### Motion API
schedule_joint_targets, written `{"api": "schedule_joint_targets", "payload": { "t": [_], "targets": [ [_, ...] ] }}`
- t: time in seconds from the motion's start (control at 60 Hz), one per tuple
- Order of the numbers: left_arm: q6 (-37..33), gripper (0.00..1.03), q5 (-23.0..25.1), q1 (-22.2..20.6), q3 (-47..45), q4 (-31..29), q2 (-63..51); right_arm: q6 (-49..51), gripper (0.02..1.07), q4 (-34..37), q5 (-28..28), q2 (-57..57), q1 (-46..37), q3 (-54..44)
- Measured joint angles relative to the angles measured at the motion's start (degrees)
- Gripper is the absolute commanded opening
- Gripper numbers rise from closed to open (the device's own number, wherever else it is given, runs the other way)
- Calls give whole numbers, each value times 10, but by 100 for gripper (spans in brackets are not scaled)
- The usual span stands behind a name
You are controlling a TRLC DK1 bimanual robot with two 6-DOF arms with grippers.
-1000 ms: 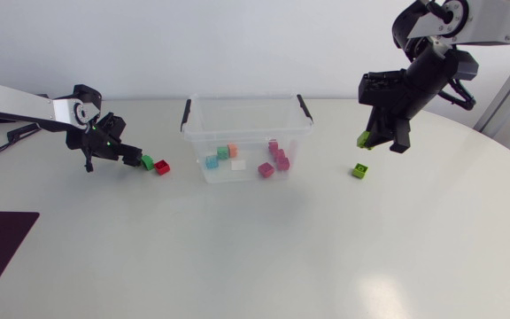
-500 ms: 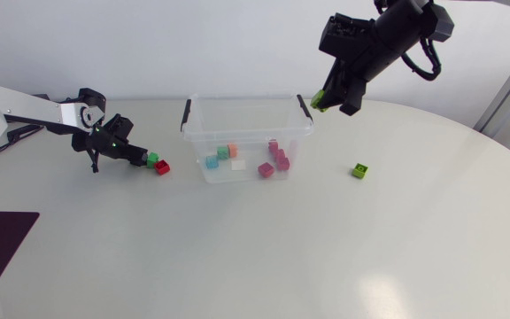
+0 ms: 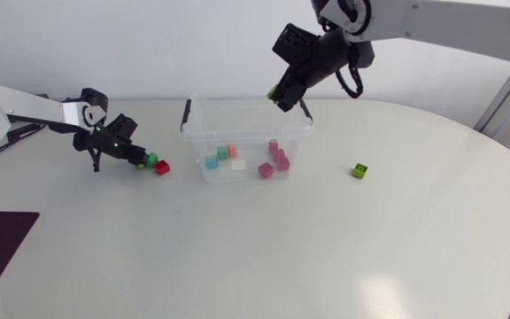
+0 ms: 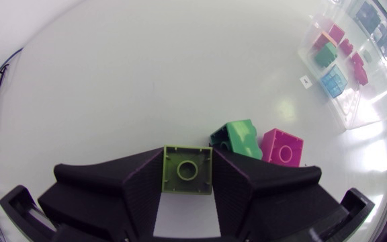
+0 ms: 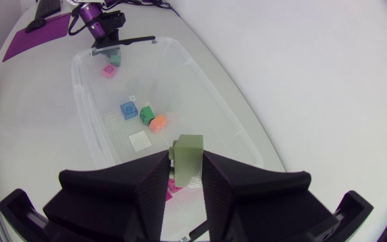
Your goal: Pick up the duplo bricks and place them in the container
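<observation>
Part done: several glossy studded plastic cubes inside clear thin-walled plastic container. Right tool above container, pinching olive brick. Left tool left of container, clamping lime square brick; green brick and red brick just beside it. Yellow-green brick loose on matte white surface, right of container.

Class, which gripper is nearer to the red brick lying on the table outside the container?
Left. The left gripper sits just beside the red brick; the right gripper hangs over the container, far from it.
</observation>
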State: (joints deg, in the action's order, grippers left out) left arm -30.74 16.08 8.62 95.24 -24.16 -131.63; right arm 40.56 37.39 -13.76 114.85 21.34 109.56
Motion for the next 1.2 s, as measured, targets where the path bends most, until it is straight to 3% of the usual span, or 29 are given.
{"api": "schedule_joint_targets", "payload": {
  "t": [0.017,0.05,0.067,0.183,0.417,0.75,1.033,1.2],
  "targets": [
    [-2,32,0,1,-2,-2,2,-4,33,-2,0,3,1,2],
    [-5,32,0,2,-8,-6,8,-11,46,-5,0,12,3,6],
    [-7,32,0,4,-11,-9,12,-16,58,-7,0,17,3,8],
    [-13,32,3,15,-24,-29,50,-34,99,-23,2,32,4,19],
    [-12,32,33,17,-25,-68,167,-64,101,-34,2,13,-1,1],
    [53,32,62,-115,-22,-100,258,-94,101,-89,2,-176,-84,-182],
    [110,32,73,-191,23,-103,257,-101,101,-101,-7,-217,-187,-301],
    [119,33,73,-217,75,-102,220,-84,101,-102,-19,-215,-224,-319]
  ]
}}
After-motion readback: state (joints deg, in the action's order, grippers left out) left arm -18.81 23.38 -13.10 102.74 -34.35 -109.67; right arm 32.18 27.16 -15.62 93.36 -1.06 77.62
